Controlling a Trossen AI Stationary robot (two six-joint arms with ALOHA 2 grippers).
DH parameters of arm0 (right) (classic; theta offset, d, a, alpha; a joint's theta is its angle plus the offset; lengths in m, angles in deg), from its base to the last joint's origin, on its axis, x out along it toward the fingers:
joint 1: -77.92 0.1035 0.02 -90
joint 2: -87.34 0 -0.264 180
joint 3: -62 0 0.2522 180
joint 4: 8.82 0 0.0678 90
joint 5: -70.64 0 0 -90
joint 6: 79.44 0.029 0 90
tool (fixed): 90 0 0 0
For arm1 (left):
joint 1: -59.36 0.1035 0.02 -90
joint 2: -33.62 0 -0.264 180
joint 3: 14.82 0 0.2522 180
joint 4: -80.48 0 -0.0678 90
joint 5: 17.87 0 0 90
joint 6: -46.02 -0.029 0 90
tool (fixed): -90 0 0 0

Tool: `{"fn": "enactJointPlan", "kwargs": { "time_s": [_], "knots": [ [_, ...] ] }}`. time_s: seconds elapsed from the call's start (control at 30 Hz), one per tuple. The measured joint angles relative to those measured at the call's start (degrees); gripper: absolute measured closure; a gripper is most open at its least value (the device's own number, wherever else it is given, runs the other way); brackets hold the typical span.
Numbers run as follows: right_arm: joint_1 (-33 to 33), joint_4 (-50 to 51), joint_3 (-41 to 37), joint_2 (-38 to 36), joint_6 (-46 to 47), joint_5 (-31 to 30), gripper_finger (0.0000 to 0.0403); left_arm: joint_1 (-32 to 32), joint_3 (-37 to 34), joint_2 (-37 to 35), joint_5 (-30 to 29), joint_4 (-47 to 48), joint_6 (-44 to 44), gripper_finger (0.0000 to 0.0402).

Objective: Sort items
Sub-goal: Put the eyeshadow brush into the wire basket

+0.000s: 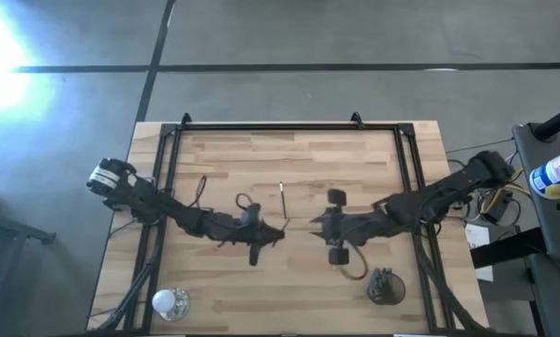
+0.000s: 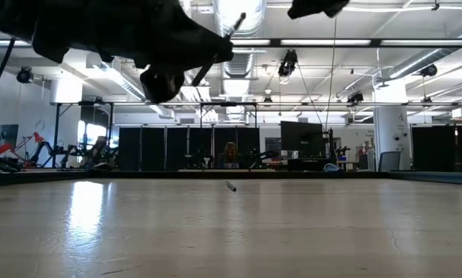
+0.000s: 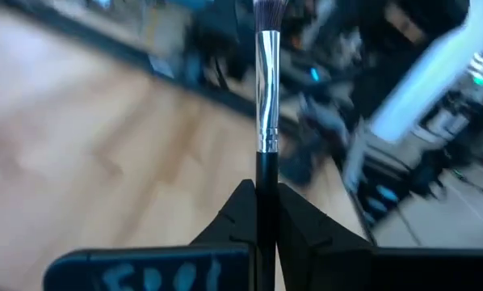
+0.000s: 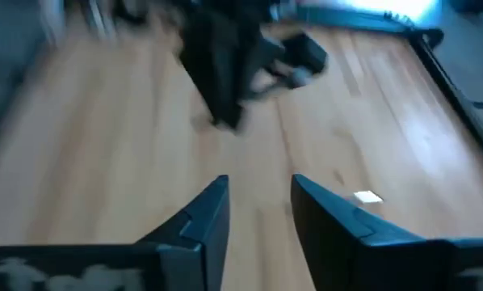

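Here the left gripper [image 3: 266, 212] is clamped on a slim brush [image 3: 265, 97]: a glossy black handle pinched between two matte black, wedge-shaped fingers [image 3: 233, 218], then a bright polished metal ferrule, then a tuft of dark bristles at the far end. In the low view the same brush [image 2: 232, 25] juts up at a slant from the dark bulk of that arm, well above the table.

The right gripper [image 4: 260, 206] hangs over the pale, plank-grained wooden tabletop [image 4: 104, 162] with its two angular black fingers [image 4: 205, 214] apart and a clear gap of bare wood between them, nothing in its hold. In the high view the two grippers face each other near the table's middle, close but not touching, the left one [image 1: 278, 230] on one side and the right one [image 1: 317, 222] on the other.

Another thin stick-like brush [image 1: 283, 198] lies flat on the wood just beyond them, pointing along the table's depth.

At the near edge a shiny rounded silver cup [image 1: 169, 301] stands by the left corner, and a dark round cup [image 1: 386, 286] with thin items standing in it sits toward the right.
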State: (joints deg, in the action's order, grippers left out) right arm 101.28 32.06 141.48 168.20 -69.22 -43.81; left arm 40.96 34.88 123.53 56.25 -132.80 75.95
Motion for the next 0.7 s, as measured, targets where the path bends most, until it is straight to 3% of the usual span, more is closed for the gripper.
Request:
{"fn": "enactJointPlan", "kwargs": {
  "time_s": [0.17,0.33,0.47,0.7],
  "knots": [
    [-1.12,-33.42,-16.84,-5.44,5.60,0.45,0.0250,1.22,-1.39,0.00,-2.69,-8.10,-8.68,0.0383],
    [-4.09,-56.49,-25.07,-5.55,6.79,0.50,0.0238,2.23,1.91,0.35,-2.73,-9.00,-16.66,0.0383],
    [-6.04,-63.44,-25.86,-4.59,6.32,3.46,0.0237,2.99,4.09,0.50,-2.62,-8.93,-20.38,0.0383],
    [-7.67,-63.91,-22.95,-2.52,4.80,6.47,0.0252,4.28,5.72,0.50,-1.99,-8.78,-22.86,0.0383]
  ]
}}
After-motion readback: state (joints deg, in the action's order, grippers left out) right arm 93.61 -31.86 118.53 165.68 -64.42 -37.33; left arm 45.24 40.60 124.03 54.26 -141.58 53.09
